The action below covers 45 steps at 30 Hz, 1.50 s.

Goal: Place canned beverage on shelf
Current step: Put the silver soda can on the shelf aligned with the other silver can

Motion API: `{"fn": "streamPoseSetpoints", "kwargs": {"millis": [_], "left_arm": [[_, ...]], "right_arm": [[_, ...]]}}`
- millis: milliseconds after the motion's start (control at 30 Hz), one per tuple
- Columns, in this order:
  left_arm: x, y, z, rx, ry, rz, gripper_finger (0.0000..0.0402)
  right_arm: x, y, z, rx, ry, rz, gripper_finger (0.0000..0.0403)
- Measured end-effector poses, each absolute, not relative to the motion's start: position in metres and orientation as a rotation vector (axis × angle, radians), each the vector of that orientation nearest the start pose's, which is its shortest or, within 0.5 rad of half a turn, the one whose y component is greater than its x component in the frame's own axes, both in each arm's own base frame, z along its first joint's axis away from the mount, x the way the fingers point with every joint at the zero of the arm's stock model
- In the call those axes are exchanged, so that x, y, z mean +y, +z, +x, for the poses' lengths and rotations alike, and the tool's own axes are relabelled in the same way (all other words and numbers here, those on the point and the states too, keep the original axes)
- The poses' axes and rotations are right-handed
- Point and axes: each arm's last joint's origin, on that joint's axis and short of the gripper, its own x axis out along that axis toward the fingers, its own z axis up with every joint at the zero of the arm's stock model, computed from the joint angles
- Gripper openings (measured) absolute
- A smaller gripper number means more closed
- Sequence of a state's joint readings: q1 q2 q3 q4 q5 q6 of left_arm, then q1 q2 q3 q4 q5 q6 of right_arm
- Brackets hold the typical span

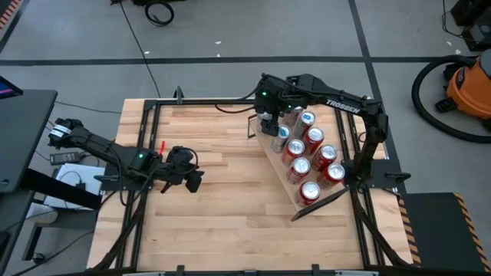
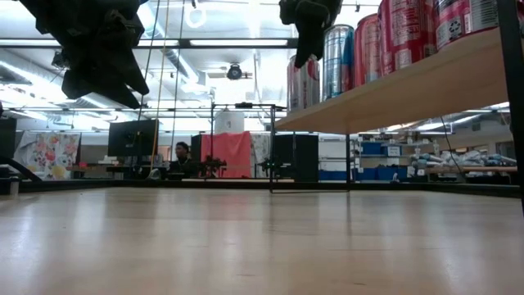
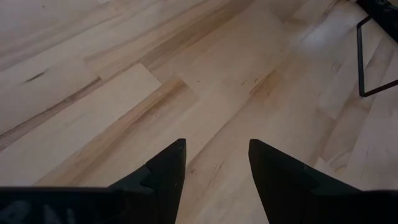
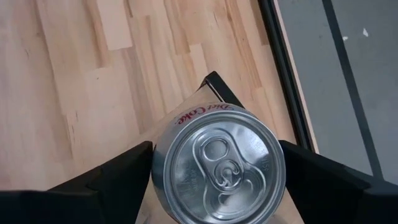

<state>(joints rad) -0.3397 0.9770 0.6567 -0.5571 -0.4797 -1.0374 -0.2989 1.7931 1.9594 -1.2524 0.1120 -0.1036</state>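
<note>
One silver can [image 4: 218,164] sits between the right gripper's [image 4: 217,180] fingers, which flank it closely on both sides, at the far end of the shelf [image 1: 270,150]. Several red cans [image 1: 311,166] already line the plank in two rows. Left gripper [image 3: 216,168] hangs over the bare table [image 1: 222,199], jaws parted, holding nothing.

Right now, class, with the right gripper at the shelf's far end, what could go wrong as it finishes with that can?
1. The Diet Coke can sits between the right gripper's fingers at the shelf's end corner; released off-centre, it might tip over the edge.
2. Other cans stand packed close by; pulling back could knock them.
3. The left gripper hangs open, too far off to help.
</note>
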Motion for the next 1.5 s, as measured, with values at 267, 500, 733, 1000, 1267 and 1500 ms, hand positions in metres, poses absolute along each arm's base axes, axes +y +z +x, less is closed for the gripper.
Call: {"fn": "streamPoseSetpoints", "kwargs": {"millis": [267, 500, 733, 1000, 1267, 1500], "left_arm": [[-0.049, 0.230, 0.177, 0.645, 0.516, -0.631, 0.0185], [-0.049, 0.230, 0.177, 0.647, 0.515, -0.628, 0.0185], [-0.049, 0.230, 0.177, 0.648, 0.514, -0.626, 0.0185], [-0.049, 0.231, 0.178, 0.631, 0.512, -0.632, 0.0185], [-0.049, 0.232, 0.179, 0.624, 0.512, -0.640, 0.0185], [-0.049, 0.232, 0.179, 0.623, 0.510, -0.641, 0.0185]], "right_arm": [[-0.107, 0.386, 0.334, 1.099, -0.338, -0.008, 0.0351], [-0.105, 0.406, 0.328, 1.060, -0.362, -0.027, 0.0351], [-0.105, 0.415, 0.331, 0.981, -0.362, 0.004, 0.0348], [-0.101, 0.419, 0.348, 0.830, -0.349, -0.008, 0.0348], [-0.101, 0.403, 0.355, 0.917, -0.316, 0.014, 0.0348], [-0.101, 0.394, 0.354, 1.000, -0.323, 0.039, 0.0348]]}}
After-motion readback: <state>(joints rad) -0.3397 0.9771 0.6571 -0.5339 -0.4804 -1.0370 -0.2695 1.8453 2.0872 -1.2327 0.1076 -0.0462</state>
